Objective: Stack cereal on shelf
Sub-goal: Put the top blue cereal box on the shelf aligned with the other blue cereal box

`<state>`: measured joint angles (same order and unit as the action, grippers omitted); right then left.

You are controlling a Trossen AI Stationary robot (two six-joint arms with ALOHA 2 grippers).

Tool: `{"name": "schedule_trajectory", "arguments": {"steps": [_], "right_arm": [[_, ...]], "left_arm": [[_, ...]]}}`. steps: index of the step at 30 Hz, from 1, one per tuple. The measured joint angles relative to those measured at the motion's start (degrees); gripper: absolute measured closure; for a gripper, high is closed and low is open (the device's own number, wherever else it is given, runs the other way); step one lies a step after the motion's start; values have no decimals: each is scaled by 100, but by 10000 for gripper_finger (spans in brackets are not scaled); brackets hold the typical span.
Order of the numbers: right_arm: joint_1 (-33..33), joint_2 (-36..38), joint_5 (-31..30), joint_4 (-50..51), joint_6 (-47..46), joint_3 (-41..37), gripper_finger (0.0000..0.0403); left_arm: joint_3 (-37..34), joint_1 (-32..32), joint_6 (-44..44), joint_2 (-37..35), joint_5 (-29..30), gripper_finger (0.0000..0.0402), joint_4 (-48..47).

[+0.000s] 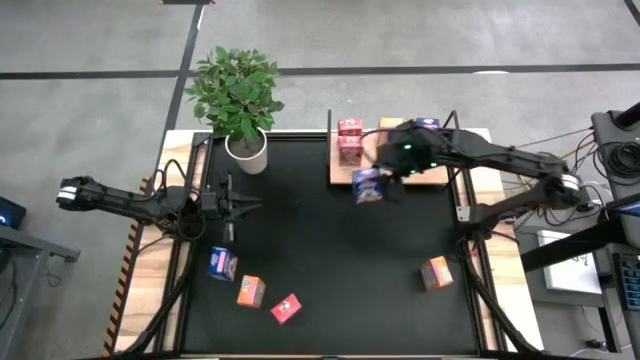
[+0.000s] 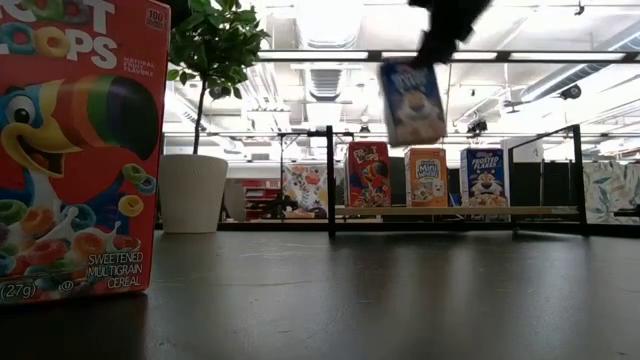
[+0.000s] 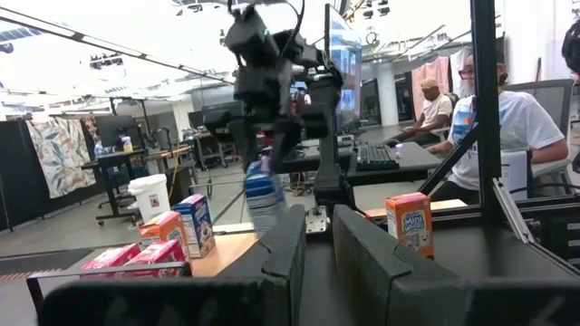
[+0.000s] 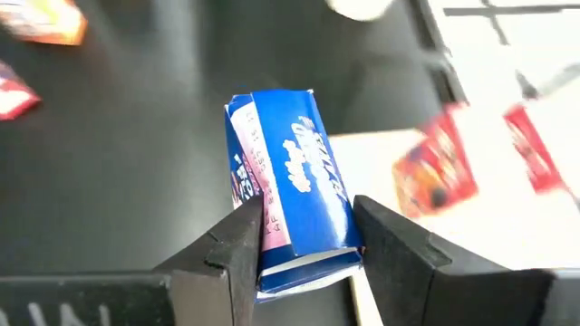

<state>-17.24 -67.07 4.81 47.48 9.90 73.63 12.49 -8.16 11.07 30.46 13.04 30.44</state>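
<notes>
— Black table (image 1: 330, 250): where's the blue box (image 4: 292, 195)?
— Clamped in the right gripper (image 4: 304, 237), lifted above the table, just beside the shelf (image 1: 420, 178), by its near-left corner.
— And the left gripper (image 1: 243, 206)?
— Slightly open, empty, left side, near the plant pot (image 1: 247, 150).

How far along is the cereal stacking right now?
Done: four small printed cardboard boxes stand on the light-wood shelf board, among them two red ones. In hand: the right tool carries a blue box in the air by the shelf. Left: four boxes on the black tabletop. The left tool waits, slightly open.
</notes>
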Motion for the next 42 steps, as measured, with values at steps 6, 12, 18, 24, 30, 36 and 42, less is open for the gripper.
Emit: {"name": "schedule_trajectory", "arguments": {"steps": [6,12,18,24,30,36,42], "right_arm": [[-979,1213,-1084,-754,-295,-1541,250],[-1862,1953,-1242,-1357,-626,-2667,250],[-2243,2231,-1243,-1796,-694,-3297,250],[-2268,2200,-1246,-1968,-607,-3466,248],[-2268,2118,-1531,-2040,-590,-3615,221],[-2268,2088,-1547,-1923,-601,-3590,182],[-2266,2086,-1538,-1710,-862,-3141,162]], "left_arm": [[0,0,60,0,1,357,0],[0,0,66,0,2,357,13],[0,0,66,0,2,357,46],[0,0,98,0,2,357,46],[0,0,107,0,2,357,44],[0,0,109,0,2,357,44],[0,0,109,0,2,357,44]]}}
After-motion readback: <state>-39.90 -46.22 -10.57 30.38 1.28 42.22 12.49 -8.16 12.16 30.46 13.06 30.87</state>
